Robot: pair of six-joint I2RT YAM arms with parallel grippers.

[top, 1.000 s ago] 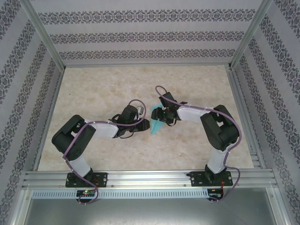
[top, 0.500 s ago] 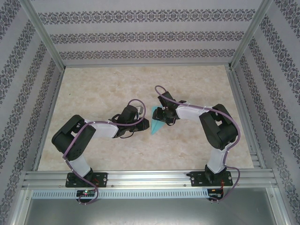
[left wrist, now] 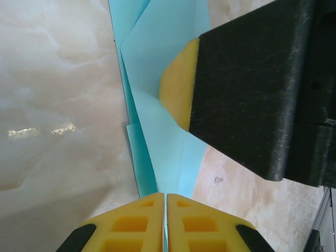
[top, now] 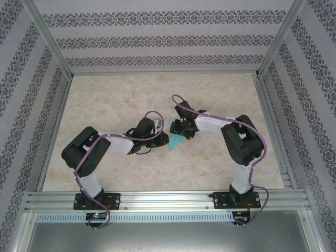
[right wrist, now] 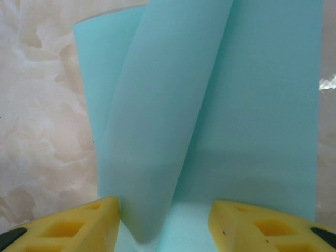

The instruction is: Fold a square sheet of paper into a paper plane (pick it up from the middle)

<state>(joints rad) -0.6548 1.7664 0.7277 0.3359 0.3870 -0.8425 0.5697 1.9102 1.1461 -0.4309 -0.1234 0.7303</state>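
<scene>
Top cam: a pale stone-look table (top: 131, 94) w/ gray flowery walls (top: 157, 42) round it & a metal rail (top: 168, 199) at the near edge. The turquoise paper plane (top: 175, 140) lay mid-table, between the left gripper (top: 164, 139) & the right gripper (top: 181, 131).

Left wrist cam: the left gripper was pinched tight on the paper plane's fold, w/ shiny table beside it.

Right wrist cam: the right gripper stood about half open, w/ a raised paper flap between its fingers. It gripped nothing.

Left arm (top: 113, 140), right arm (top: 212, 123) flank paper plane (top: 175, 140); far table (top: 131, 94) free
</scene>
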